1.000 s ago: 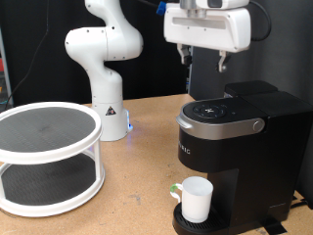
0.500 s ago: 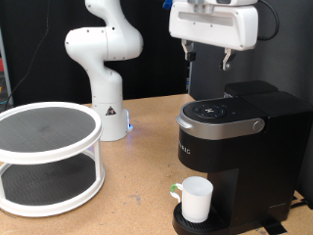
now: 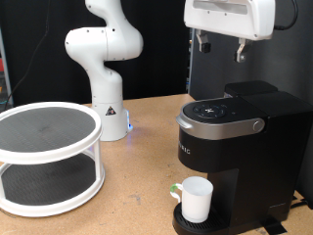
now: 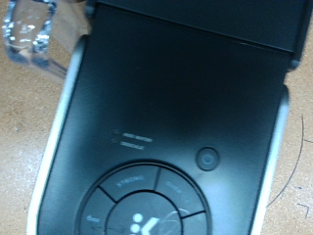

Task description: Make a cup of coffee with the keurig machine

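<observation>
**Hanging high over the coffee maker**

Hanging in the air, the gripper (image 3: 220, 48) sits near the exterior view's top, well above the keurig machine (image 3: 235, 157). Its two fingers are spread apart and hold nothing.

Right under it is the machine, big and black, with a silver-grey handle (image 3: 217, 125) curving round its front. The lid looks shut. In the wrist view the round ring of buttons (image 4: 144, 203) shows on its dark top.

The cup (image 3: 198, 199) is small, plain and white. It stands upright on the drip tray at the machine's foot, under the spout. So the cup is already in place. I cannot see any coffee in it, so the brewing looks not done.

A white two-shelf stand (image 3: 49, 157) sits well apart, on the exterior view's left.
</observation>
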